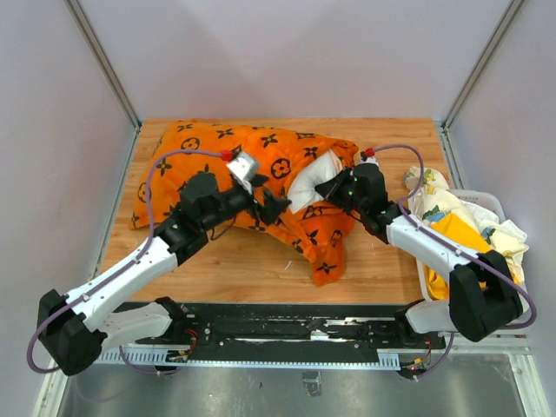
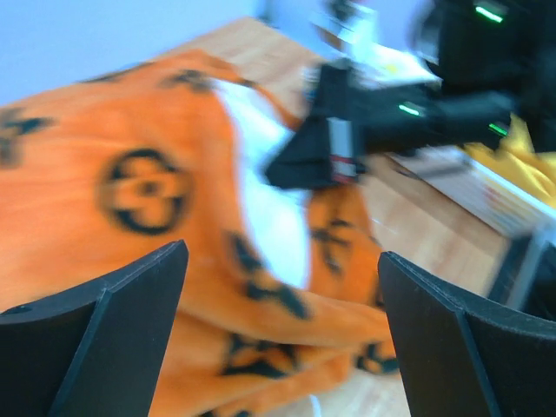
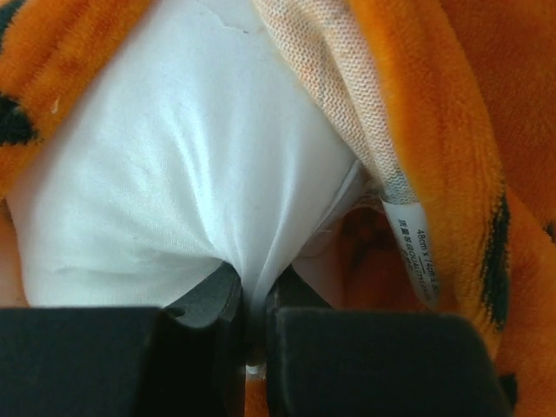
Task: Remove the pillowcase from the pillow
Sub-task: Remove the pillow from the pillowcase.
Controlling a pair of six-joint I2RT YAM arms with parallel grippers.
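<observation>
pillowcase (image 1: 208, 155) mouth: the right wrist and top external views show the right gripper (image 3: 254, 291) pinching the pillow (image 3: 156, 156) there; left gripper (image 2: 282, 261) gapes empty nearby.

Right gripper (image 3: 254, 326) pinches a fold of the white pillow (image 3: 165, 174). Orange pillowcase (image 3: 452, 148) surrounds it; a sewn label (image 3: 420, 252) hangs at right.

The bright orange cloth pillowcase with black motifs (image 1: 208, 148) is noted as a soft, matt, fuzzy pile; its turned-out inner face is seen as a paler, open knit. The plump white cloth pillow (image 3: 174, 174) is recorded as smooth, fine-woven and matt. The narrow white sewn-in label (image 3: 415, 252) is found smooth. The right gripper (image 3: 254, 282) and the left gripper (image 2: 282, 252) are seen as matt black hard plastic. The light brown wooden tabletop (image 1: 261, 269) is judged smooth and matt.
</observation>
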